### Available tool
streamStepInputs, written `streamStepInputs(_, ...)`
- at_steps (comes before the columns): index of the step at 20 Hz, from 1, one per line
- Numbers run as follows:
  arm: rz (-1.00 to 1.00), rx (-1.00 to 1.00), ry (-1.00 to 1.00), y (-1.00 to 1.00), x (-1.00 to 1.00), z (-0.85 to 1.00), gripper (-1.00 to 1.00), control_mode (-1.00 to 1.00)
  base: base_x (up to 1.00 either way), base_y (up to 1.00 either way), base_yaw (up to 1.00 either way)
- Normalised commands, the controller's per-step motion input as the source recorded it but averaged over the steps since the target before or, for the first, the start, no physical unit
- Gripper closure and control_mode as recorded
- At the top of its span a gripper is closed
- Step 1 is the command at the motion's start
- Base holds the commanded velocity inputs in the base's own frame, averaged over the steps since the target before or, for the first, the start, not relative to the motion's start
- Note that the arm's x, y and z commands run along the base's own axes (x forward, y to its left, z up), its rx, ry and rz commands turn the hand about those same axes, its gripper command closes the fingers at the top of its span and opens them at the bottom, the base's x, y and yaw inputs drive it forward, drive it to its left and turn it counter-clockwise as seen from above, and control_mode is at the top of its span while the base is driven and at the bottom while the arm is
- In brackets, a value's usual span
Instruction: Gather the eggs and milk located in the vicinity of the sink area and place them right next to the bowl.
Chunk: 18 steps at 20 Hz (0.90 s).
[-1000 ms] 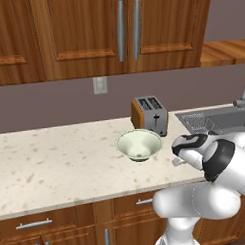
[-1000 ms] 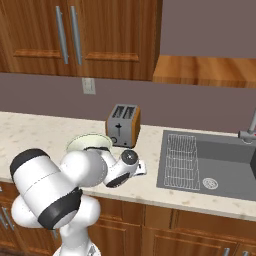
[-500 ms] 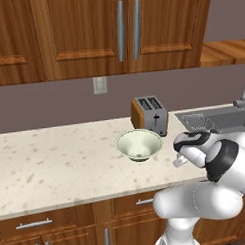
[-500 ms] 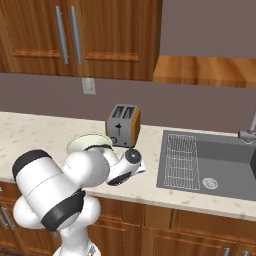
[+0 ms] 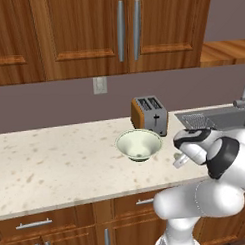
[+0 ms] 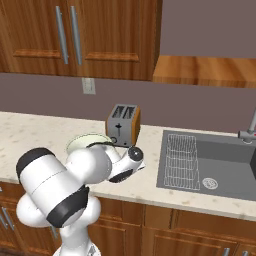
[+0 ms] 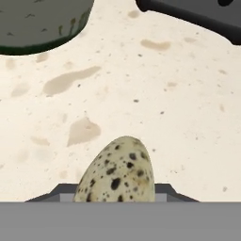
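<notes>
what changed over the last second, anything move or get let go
Little. The gripper, shut on the speckled egg, barely moved, if anything rising a touch higher over the counter. Nothing was let go. Bowl, toaster and sink stayed as they were.

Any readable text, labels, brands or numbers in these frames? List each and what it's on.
None readable.
The toaster carries only a small dark lever mark on its front, no lettering.
The wall outlet plate is blank.
The speckled egg shows spots, no print.
The bowl, cabinets and sink carry no labels.
</notes>
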Motion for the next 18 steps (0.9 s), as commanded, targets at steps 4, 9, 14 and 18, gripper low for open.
streamStepInputs(4, 0.1, 0.0, 0.0, 0.1, 0.19, 0.0, 1.0, -1.0, 0.0, 0.0, 0.0)
streamStepInputs(9, 0.04, 0.0, -0.01, 0.11, 0.15, 0.0, 1.0, -1.0, 0.0, 0.0, 0.0)
streamStepInputs(14, 0.04, 0.0, -0.03, 0.09, 0.09, 0.0, 1.0, -1.0, 0.0, 0.0, 0.0)
streamStepInputs(18, 0.03, 0.0, -0.01, 0.15, 0.08, 0.0, 1.0, -1.0, 0.0, 0.0, 0.0)
